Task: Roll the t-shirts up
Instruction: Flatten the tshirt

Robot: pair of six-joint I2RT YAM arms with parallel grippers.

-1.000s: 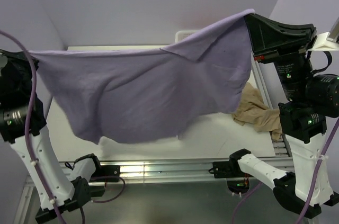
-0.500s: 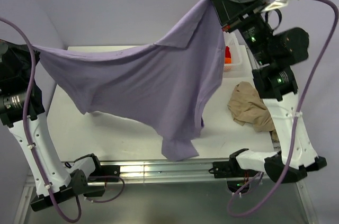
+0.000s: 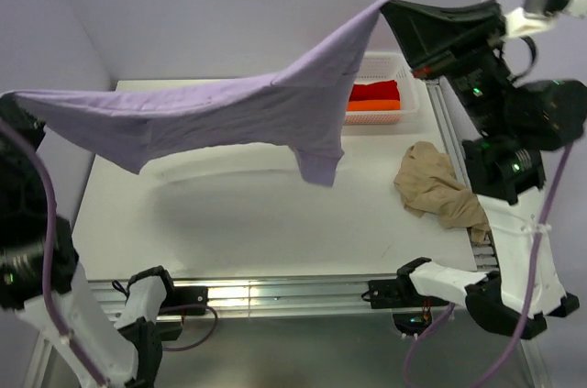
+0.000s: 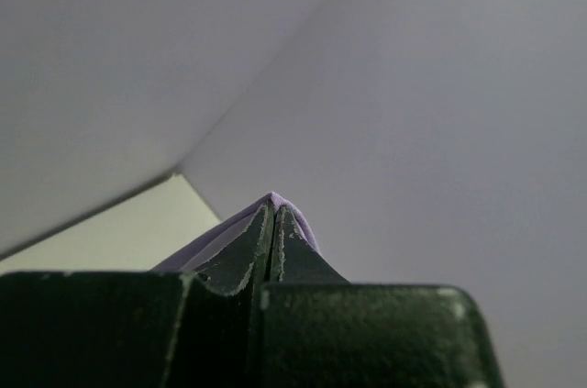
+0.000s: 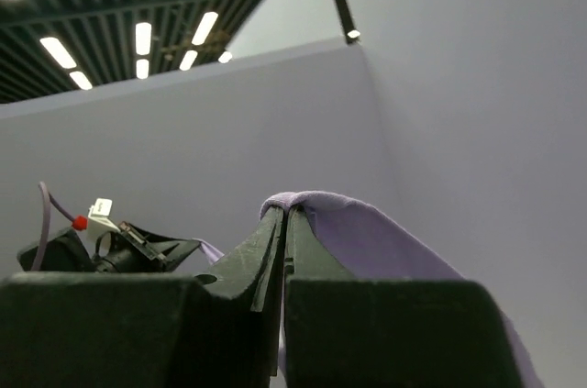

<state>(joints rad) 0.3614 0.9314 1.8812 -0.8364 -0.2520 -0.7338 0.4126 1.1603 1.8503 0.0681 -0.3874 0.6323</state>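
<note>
The lavender t-shirt [image 3: 238, 108] hangs stretched in the air above the table, held by both grippers. My left gripper [image 3: 11, 99] is shut on its left end at the far left; in the left wrist view the gripper [image 4: 272, 211] pinches the cloth [image 4: 303, 223]. My right gripper [image 3: 393, 1] is shut on the right end, high at the back right; the right wrist view shows the gripper [image 5: 286, 214] with cloth [image 5: 367, 237] draped over it. A beige t-shirt [image 3: 438, 188] lies crumpled on the table's right side. Red [image 3: 373, 90] and orange [image 3: 371, 105] t-shirts lie in the basket.
A white mesh basket [image 3: 413, 104] stands at the back right of the white table [image 3: 257, 223]. The right arm's body [image 3: 514, 159] stands beside the beige shirt. Purple walls enclose the back and sides.
Both grippers have lifted the lavender shirt higher and pulled it flatter; its hanging lower part has swung up and back off the table front, uncovering the basket.
</note>
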